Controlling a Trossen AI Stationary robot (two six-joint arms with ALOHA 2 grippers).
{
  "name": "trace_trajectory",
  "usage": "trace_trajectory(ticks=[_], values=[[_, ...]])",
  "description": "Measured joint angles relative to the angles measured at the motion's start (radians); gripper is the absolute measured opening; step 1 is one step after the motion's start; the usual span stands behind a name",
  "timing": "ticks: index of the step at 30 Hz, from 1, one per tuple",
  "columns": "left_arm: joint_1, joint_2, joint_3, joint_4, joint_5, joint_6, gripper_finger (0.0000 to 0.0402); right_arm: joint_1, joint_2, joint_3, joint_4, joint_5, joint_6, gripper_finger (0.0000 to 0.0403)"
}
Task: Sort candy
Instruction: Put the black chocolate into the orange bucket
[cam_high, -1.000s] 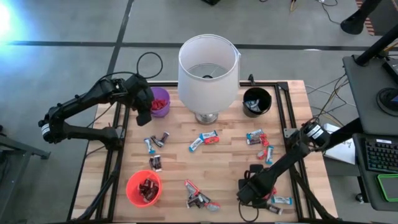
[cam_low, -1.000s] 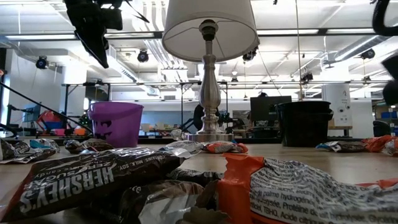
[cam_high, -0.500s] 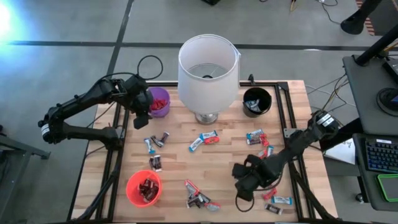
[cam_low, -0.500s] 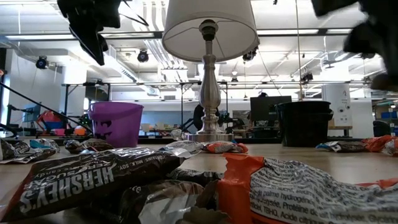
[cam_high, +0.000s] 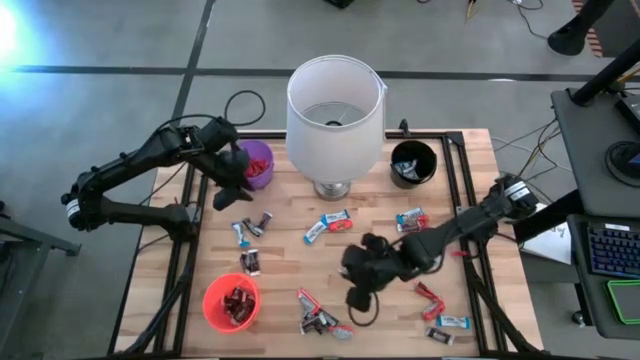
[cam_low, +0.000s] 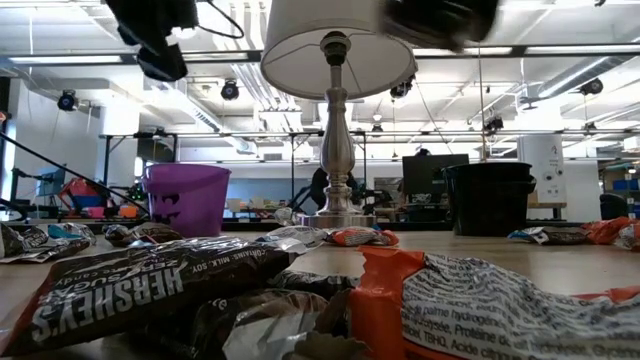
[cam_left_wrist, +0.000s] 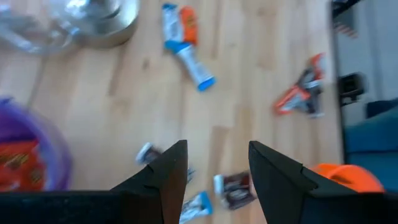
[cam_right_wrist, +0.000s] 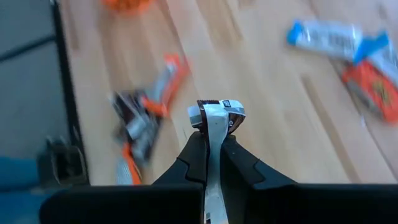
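The candy (cam_high: 335, 221) lies scattered over the middle and lower part of the worktop (cam_high: 290, 255) in the high view: a blue-and-white pair below the lamp (cam_high: 335, 110), a small cluster at centre left, a red and dark heap at bottom centre, and a few pieces toward the lower right. Some is already sorted: red pieces in the purple cup (cam_high: 258, 164) at upper left, dark ones in the red cup (cam_high: 230, 302) at lower left, and pale wrappers in the black cup (cam_high: 413, 163) at upper right, so each colour seems to have its own cup.

The right gripper (cam_right_wrist: 212, 127) is over the centre of the worktop, right of the bottom heap. Its fingers are pinched tight on a small silvery wrapped piece (cam_right_wrist: 217, 116), probably candy, though motion blur makes the colour hard to call. Carrying it clear of the wood suits a move toward a cup; which cup I cannot judge.

The left gripper (cam_left_wrist: 213, 163) hangs beside the purple cup at upper left, fingers spread fairly wide with nothing between them. It looks down on the centre-left cluster, likely its next pick.
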Motion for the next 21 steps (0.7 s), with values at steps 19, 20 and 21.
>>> trace_trajectory(ticks=[19, 20, 21], values=[[-0.109, 0.000, 0.000, 0.156, 0.362, 0.004, 0.0152, -0.147, 0.049, 0.229, 0.351, 0.104, -0.265, 0.0013], [-0.121, 0.000, 0.000, 0.161, 0.365, 0.004, 0.0152, -0.149, 0.059, 0.246, 0.367, 0.115, -0.284, 0.0013], [-0.133, 0.000, 0.000, 0.168, 0.366, 0.004, 0.0152, -0.151, 0.071, 0.266, 0.379, 0.126, -0.304, 0.0013]])
